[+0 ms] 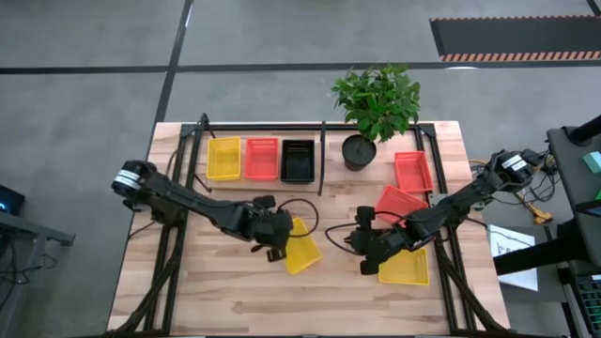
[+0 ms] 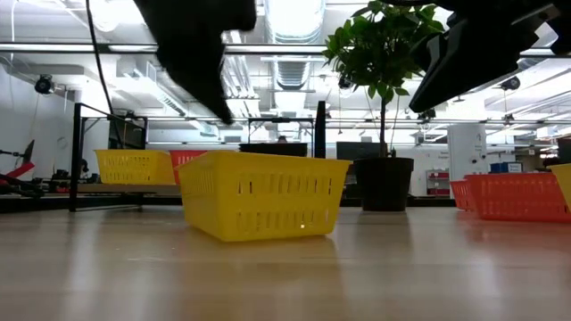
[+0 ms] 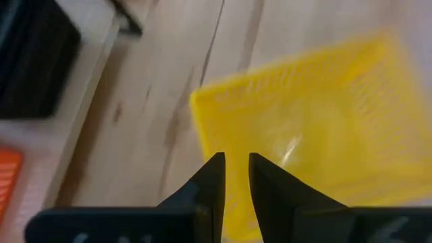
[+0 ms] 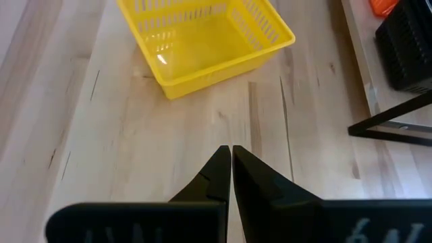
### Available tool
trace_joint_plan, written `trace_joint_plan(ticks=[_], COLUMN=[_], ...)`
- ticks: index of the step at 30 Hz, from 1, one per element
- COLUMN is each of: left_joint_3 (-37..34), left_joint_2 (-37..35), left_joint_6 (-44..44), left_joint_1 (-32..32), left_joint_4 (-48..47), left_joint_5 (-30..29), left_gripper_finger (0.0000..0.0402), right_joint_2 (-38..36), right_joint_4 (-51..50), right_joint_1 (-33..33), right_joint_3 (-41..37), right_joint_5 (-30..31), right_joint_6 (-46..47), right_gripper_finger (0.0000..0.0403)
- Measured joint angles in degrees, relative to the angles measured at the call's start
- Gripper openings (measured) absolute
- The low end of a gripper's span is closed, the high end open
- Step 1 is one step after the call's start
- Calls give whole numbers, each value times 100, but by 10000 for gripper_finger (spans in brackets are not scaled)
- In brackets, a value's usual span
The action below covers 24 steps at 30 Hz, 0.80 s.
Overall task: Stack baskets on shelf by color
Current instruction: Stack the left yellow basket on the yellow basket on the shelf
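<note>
Nearest the low camera sits the loose yellow basket (image 2: 264,193), resting flat on the tabletop (image 1: 225,300) at centre frame, open side up. I read it as the piece in hand: in the high view it lies just below centre, turned at an angle, its long axis running from upper left to lower right rather than square to the table edges. By my judgement that skew will need correcting before it can nest on its match.

Left gripper (image 1: 274,246) hovers at the basket's upper-left corner; in the left wrist view its fingers (image 3: 213,177) stand narrowly parted over the near rim with nothing between them. I judge it lined up to take the rim, not yet gripping.

Right gripper (image 1: 368,255) hangs at centre right of the high view, fingers pressed together and empty, pointing toward the basket from well apart. It appears to be waiting.

On the shelf (image 1: 315,183) at upper centre, one yellow (image 1: 223,158), one red-orange (image 1: 261,159) and one black basket (image 1: 297,161) sit side by side, long axes pointing up-frame; these set the colour columns. Two red-orange baskets (image 1: 404,188) and another yellow basket (image 1: 406,267) remain at the right, beside a potted plant (image 1: 374,108).
</note>
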Motion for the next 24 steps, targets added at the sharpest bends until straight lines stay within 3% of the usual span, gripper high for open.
trace_joint_plan(ticks=[5,12,17,24], left_joint_3=[81,96,103,101], left_joint_2=[-69,366,765,1088], left_joint_6=[-210,-378,-932,-954], left_joint_1=[-380,-913,-959,-882], left_joint_4=[744,2406,2475,2484], left_joint_5=[190,186,109,123], left_gripper_finger=[50,48,36,44], right_joint_2=[1,4,6,6], right_joint_4=[2,127,136,136], right_joint_1=[0,0,-2,-2], right_joint_3=[0,7,7,7], right_joint_5=[2,192,199,189], right_joint_6=[-81,-321,-321,-252], right_gripper_finger=[9,9,9,9])
